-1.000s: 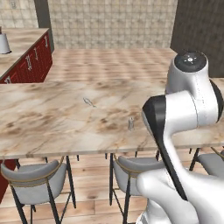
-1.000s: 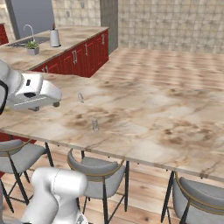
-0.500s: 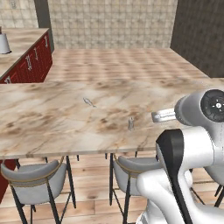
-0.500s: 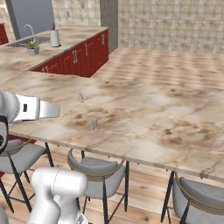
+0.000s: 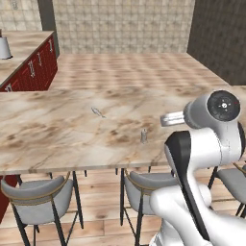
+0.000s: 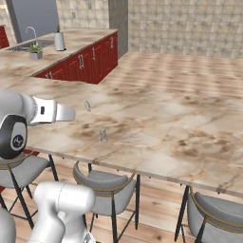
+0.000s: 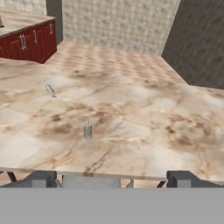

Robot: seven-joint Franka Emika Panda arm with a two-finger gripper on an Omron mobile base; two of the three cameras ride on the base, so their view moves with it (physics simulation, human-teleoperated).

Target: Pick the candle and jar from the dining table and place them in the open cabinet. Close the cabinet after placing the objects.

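The candle [image 5: 143,136] [image 6: 103,135] [image 7: 88,131], a tiny upright pale-grey cylinder, stands on the dining table [image 5: 48,144] [image 6: 190,142] [image 7: 153,131] near its front edge. My gripper [image 7: 113,180] hovers at the table's near edge, facing the candle from a little way back. It is open, the fingertips [image 7: 43,178] wide apart with nothing between them. My hand [image 6: 57,113] juts out level, just above the tabletop height. The cabinet is out of view.
The small silvery jar [image 5: 97,112] [image 6: 87,105] [image 7: 50,90] lies flat on the table beyond the candle. Grey stools [image 5: 33,192] [image 6: 107,185] are tucked under the front edge. A counter over red drawers [image 6: 80,61] stands far left; a dark wall [image 7: 197,39] far right.
The arm has folded down, bringing my hand lower toward the table's front edge. The candle and the jar have not moved. The gripper stays open.
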